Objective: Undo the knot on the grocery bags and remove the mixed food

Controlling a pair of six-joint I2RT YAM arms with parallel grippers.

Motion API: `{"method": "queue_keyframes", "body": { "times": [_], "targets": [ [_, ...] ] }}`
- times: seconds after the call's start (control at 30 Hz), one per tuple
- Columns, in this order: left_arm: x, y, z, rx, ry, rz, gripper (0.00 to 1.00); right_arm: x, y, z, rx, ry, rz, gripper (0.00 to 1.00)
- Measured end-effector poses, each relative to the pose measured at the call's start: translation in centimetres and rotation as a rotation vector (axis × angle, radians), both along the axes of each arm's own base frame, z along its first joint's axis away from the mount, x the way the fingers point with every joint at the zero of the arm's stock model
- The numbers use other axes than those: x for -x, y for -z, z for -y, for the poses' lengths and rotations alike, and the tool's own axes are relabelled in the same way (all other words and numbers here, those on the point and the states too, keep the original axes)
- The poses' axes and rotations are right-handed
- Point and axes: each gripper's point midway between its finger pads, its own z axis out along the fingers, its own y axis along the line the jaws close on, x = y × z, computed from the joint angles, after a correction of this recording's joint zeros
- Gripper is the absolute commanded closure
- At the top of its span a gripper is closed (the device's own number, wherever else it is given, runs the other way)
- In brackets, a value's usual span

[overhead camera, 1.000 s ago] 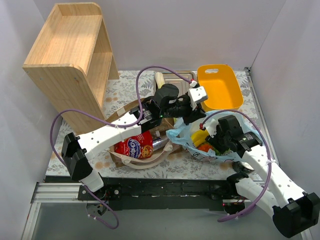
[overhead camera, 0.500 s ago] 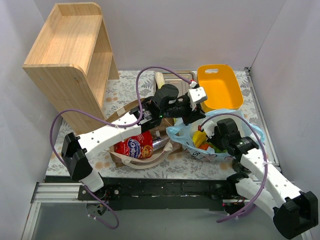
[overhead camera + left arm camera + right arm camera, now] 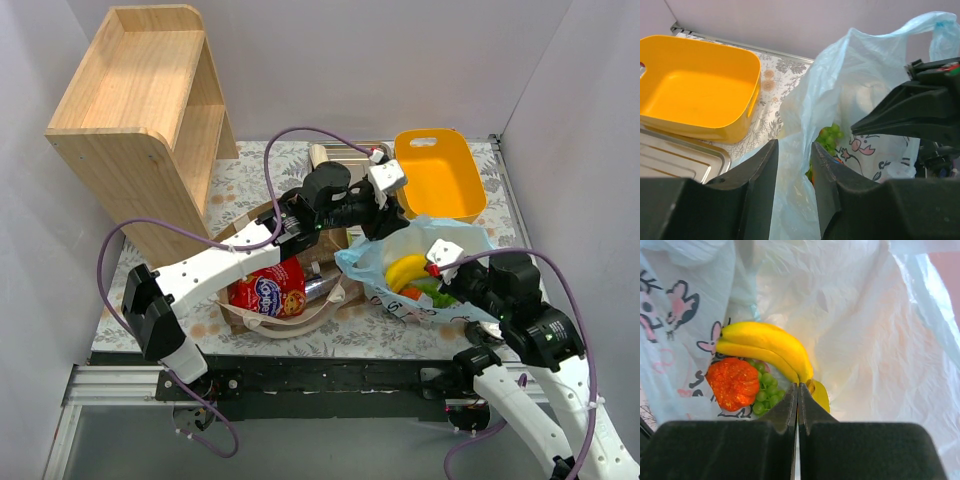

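Light-blue bag on tabletop, just right of brown paper carrier, mouth open. My left end effector part open at fold of its film, rim up. My right end effector pressed together, tips just before bananas. Right wrist view looks inside: orange pumpkin and grapes under bananas. Left wrist view instead shows yellow tub and steel tray beyond bag. Top view only: red crisp packet in carrier.
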Motion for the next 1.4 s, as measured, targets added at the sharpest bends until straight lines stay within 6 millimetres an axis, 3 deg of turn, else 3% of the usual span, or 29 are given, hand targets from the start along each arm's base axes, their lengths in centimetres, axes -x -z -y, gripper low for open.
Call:
{"method": "queue_keyframes", "body": {
  "times": [0.07,0.2,0.23,0.33,0.37,0.4,0.6,0.9,1.17,1.2,1.23,1.3,1.33,1.4],
  "targets": [
    [-0.4,0.0,-0.2,0.003,-0.013,-0.009,0.69,0.4,-0.4,-0.4,-0.017,-0.024,0.006,0.99],
    [-0.8,0.1,-0.4,0.006,-0.025,-0.031,0.68,0.4,2.5,-0.7,0.029,-0.050,-0.091,0.99],
    [-0.8,0.2,-0.3,0.006,-0.025,-0.037,0.66,0.3,3.6,-0.7,0.049,-0.046,-0.126,0.92],
    [-0.9,0.6,-0.1,0.001,-0.026,-0.049,0.55,-0.2,6.4,0.0,0.105,0.002,-0.211,0.39],
    [-0.9,0.7,-0.1,-0.001,-0.027,-0.050,0.51,-0.5,7.2,0.5,0.125,0.040,-0.231,0.28],
    [-0.9,0.7,-0.1,-0.002,-0.029,-0.053,0.46,-0.9,7.9,1.1,0.146,0.081,-0.245,0.27],
    [-1.2,0.6,-0.2,-0.005,-0.047,-0.046,0.37,-2.3,9.8,3.7,0.223,0.243,-0.223,0.31],
    [-1.2,1.0,-0.4,-0.022,-0.046,-0.044,0.34,-4.6,10.5,3.8,0.244,0.306,-0.220,0.37],
    [-1.3,1.2,-0.5,-0.034,-0.043,-0.028,0.32,-5.8,14.0,5.9,0.255,0.421,-0.389,0.37],
    [-1.3,1.2,-0.5,-0.036,-0.042,-0.026,0.32,-5.9,14.4,6.2,0.254,0.432,-0.411,0.40],
    [-1.3,1.2,-0.5,-0.038,-0.042,-0.025,0.32,-5.9,14.9,6.5,0.252,0.440,-0.438,0.54],
    [-1.3,1.3,-0.5,-0.040,-0.042,-0.024,0.32,-5.8,15.8,6.5,0.240,0.438,-0.487,0.67],
    [-1.3,1.3,-0.5,-0.040,-0.042,-0.023,0.32,-5.8,16.0,6.2,0.228,0.424,-0.505,0.80],
    [-1.3,1.3,-0.5,-0.040,-0.042,-0.022,0.32,-5.9,15.9,5.3,0.190,0.385,-0.516,0.89]
  ]
}}
